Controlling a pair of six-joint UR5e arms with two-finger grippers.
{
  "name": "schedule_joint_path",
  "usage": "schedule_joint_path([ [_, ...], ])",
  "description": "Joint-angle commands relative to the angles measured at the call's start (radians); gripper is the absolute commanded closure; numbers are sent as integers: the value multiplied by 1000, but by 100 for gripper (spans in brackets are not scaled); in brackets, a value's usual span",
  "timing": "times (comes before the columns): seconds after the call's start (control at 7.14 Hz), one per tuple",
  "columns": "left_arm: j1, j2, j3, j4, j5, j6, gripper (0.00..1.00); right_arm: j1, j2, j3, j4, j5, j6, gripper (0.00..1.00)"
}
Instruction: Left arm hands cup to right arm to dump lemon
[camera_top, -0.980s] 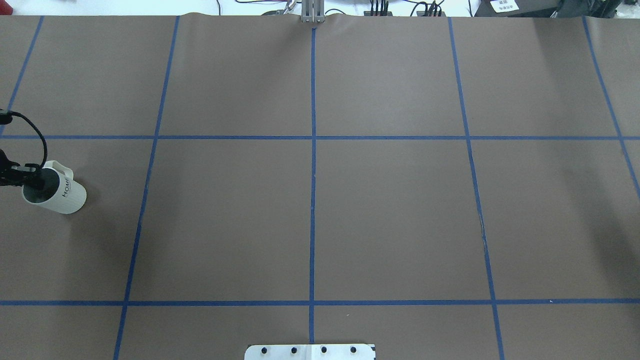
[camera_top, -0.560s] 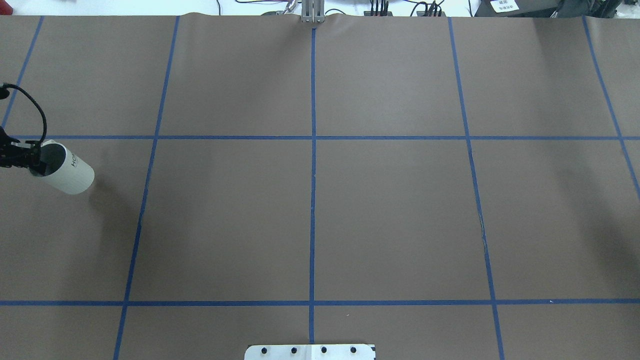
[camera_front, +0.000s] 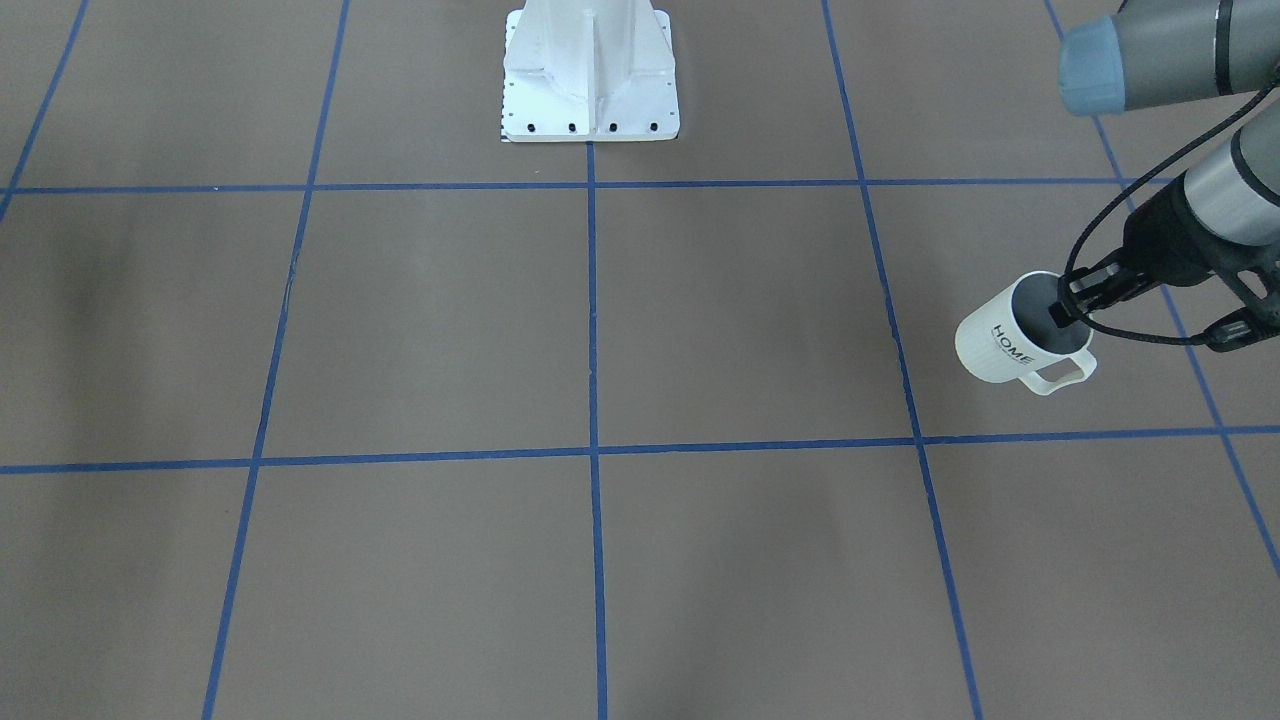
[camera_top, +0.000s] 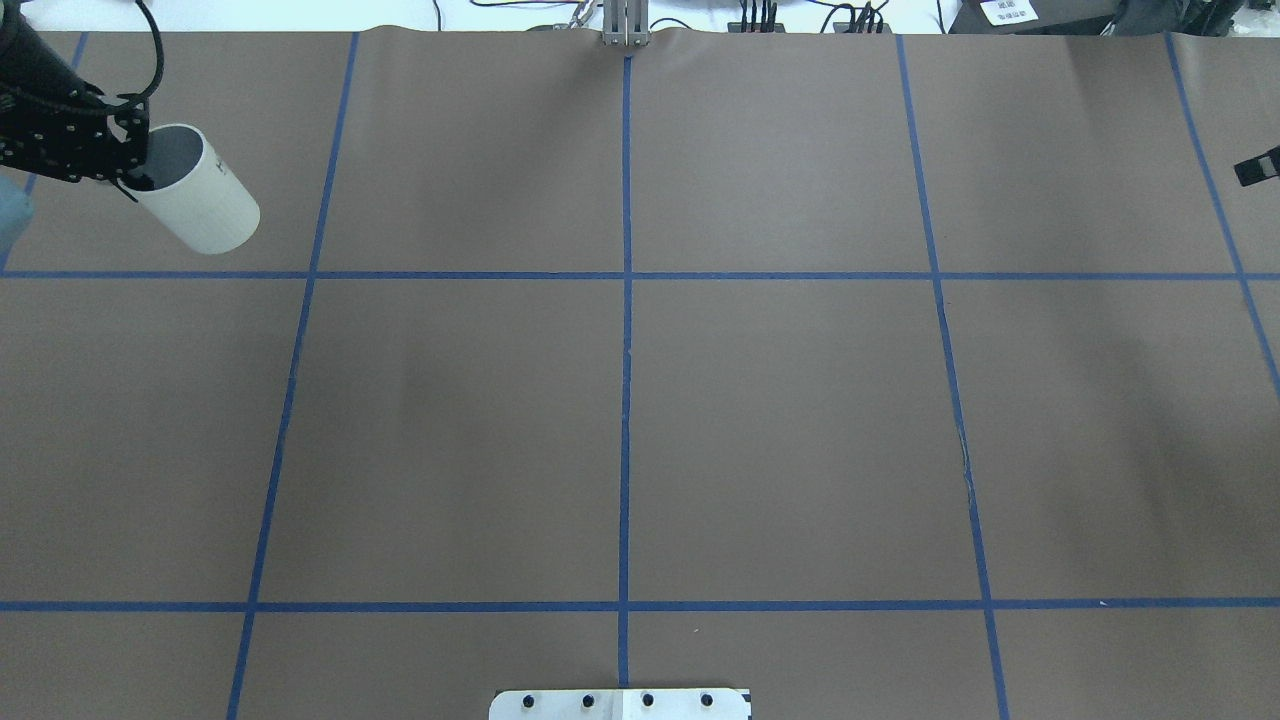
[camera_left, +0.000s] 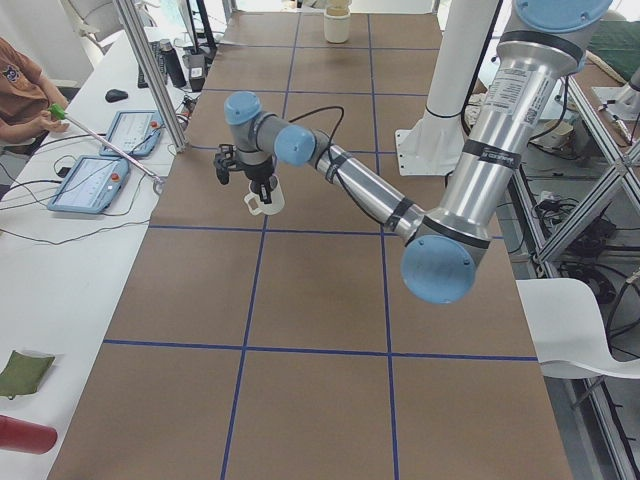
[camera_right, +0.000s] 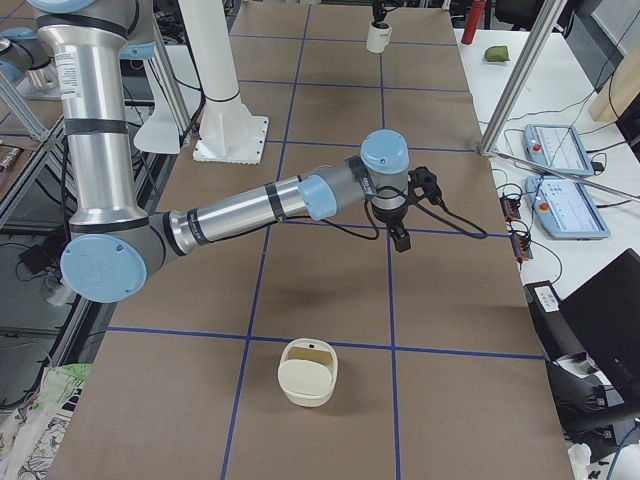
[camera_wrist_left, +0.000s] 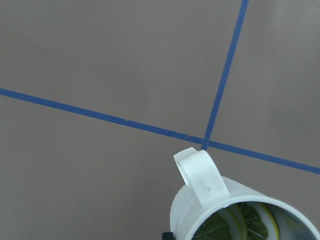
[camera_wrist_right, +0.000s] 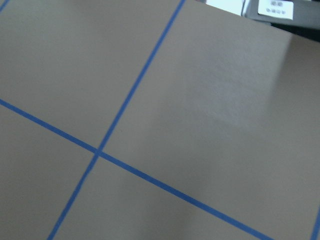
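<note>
We find the cup (camera_front: 992, 350) held tilted above the table (camera_front: 450, 320). Its long axis slants, with the mouth toward the left gripper (camera_front: 1062, 312), the base toward the table's middle and the handle on the operators' side. That gripper is clamped on the rim, one finger inside. Since 0.6 s ago the cup has travelled away from the robot, into the far-left grid square. It is white, grey inside and lettered "HOME", and a lemon slice (camera_wrist_left: 240, 225) lies within. The right gripper (camera_right: 400, 236) is empty above the table, but we cannot tell how far open or closed it stands.
</note>
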Motion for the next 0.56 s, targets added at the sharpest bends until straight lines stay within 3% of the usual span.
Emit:
schedule_joint_path([
  [0.0,60,-68,92,-174,-1,-267,100,-187,83,-2,246,-165,232,0],
  [0.14,104,-70,145,-358,-2,-473,100,-294,120,-4,355,-295,333,2],
  [0.42,143,-74,215,-639,-4,-790,100,-558,179,-10,513,-653,430,2],
])
